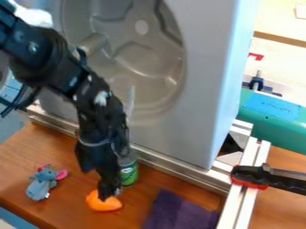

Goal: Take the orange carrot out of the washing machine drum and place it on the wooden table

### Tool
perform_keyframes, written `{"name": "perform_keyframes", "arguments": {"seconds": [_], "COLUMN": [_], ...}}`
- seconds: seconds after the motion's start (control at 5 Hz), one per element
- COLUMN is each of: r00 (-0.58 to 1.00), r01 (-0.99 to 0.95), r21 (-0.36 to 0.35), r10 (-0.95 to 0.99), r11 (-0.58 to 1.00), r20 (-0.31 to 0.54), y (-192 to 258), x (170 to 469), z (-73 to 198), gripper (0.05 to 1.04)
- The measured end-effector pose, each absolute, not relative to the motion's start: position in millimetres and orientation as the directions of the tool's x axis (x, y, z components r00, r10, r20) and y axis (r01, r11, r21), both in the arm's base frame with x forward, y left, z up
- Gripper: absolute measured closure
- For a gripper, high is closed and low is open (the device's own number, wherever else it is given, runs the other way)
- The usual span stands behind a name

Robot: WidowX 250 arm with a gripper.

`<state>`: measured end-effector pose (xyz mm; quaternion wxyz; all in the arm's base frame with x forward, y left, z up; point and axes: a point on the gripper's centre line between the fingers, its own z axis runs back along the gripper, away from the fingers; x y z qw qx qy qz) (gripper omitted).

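Observation:
Low at the centre-left of the camera view, the black gripper point(108, 193) hangs down at the top of a small orange object point(103, 204) on the wooden table. It overlaps the object's upper edge; whether it grasps it, I cannot tell. Close behind the gripper, a green can point(128, 171) stands partly hidden by the arm. A blue-grey plush animal point(40, 185) with pink ears lies to the left. To the right of the orange object, a dark purple cloth point(179, 213) lies at the table's front.
A large grey toy washer-like panel point(206, 85) with a round recess rises behind the table point(71, 156). Metal rails point(173, 166) run along its base and down the right side. A black and red clamp point(263, 176) juts in from the right, near a green surface point(263, 127).

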<state>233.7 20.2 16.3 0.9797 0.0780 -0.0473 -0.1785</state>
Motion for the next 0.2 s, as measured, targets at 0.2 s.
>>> {"name": "perform_keyframes", "arguments": {"seconds": [0.2], "r00": [0.971], "r01": [0.232], "r21": [0.092], "r10": [-0.236], "r11": [0.968], "r20": [0.034], "y": [24.6], "x": [232.2], "z": [24.3], "gripper": [0.081]}}
